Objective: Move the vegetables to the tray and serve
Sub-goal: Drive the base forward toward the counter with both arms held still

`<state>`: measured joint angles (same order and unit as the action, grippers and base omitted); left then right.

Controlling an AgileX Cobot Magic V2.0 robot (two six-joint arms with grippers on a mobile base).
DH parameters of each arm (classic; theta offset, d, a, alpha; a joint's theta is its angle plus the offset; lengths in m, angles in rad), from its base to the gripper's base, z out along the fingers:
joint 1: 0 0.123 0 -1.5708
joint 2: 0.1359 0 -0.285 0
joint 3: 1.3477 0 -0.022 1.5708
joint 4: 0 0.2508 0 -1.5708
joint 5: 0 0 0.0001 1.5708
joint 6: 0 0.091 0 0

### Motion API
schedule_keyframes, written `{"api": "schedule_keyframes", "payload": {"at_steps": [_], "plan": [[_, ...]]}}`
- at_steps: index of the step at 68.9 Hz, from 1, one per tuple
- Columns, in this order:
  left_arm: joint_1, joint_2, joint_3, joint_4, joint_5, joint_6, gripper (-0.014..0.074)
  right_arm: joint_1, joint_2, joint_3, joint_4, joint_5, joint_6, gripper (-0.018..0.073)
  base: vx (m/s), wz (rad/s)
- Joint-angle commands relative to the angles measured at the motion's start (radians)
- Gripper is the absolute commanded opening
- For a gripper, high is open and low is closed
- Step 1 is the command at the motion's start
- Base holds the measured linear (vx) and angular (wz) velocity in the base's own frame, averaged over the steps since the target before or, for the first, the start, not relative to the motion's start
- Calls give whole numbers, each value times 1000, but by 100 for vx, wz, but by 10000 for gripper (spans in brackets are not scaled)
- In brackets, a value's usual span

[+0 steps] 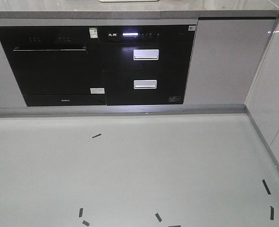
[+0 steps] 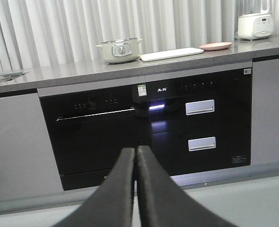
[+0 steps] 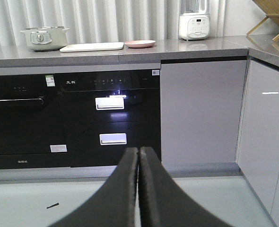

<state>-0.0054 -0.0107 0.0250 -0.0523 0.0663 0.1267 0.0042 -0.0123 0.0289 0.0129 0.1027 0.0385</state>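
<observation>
The cream-white tray (image 2: 171, 54) lies flat on the grey countertop, right of a pale green pot; it shows again as the tray (image 3: 91, 46) in the right wrist view and as a sliver of the tray (image 1: 129, 1) at the top edge of the front view. The vegetables are out of view; a round pink plate (image 2: 215, 46) beside the tray shows only its rim. My left gripper (image 2: 135, 150) is shut with nothing between its fingers, far from the counter and low before the black appliances. My right gripper (image 3: 139, 150) is likewise shut and empty.
A lidded pale green pot (image 2: 119, 49) stands left of the tray. A white blender (image 3: 194, 20) sits at the counter's right, a wooden rack (image 3: 273, 16) on the side counter. Black built-in appliances (image 1: 101, 64) fill the cabinet front. Tape marks (image 1: 96, 135) dot the grey floor.
</observation>
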Motion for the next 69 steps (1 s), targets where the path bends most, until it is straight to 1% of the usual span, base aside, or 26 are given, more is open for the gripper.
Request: {"api": "schedule_keyframes", "payload": {"at_steps": [1,69], "plan": [[2,-16,10,-2,-66,0,-6,-5,-3,7,-3,-76,-5,-3,7,0],[2,-16,10,-2,-66,0,-6,-5,-3,7,-3,-76,-5,-3,9,0]]}}
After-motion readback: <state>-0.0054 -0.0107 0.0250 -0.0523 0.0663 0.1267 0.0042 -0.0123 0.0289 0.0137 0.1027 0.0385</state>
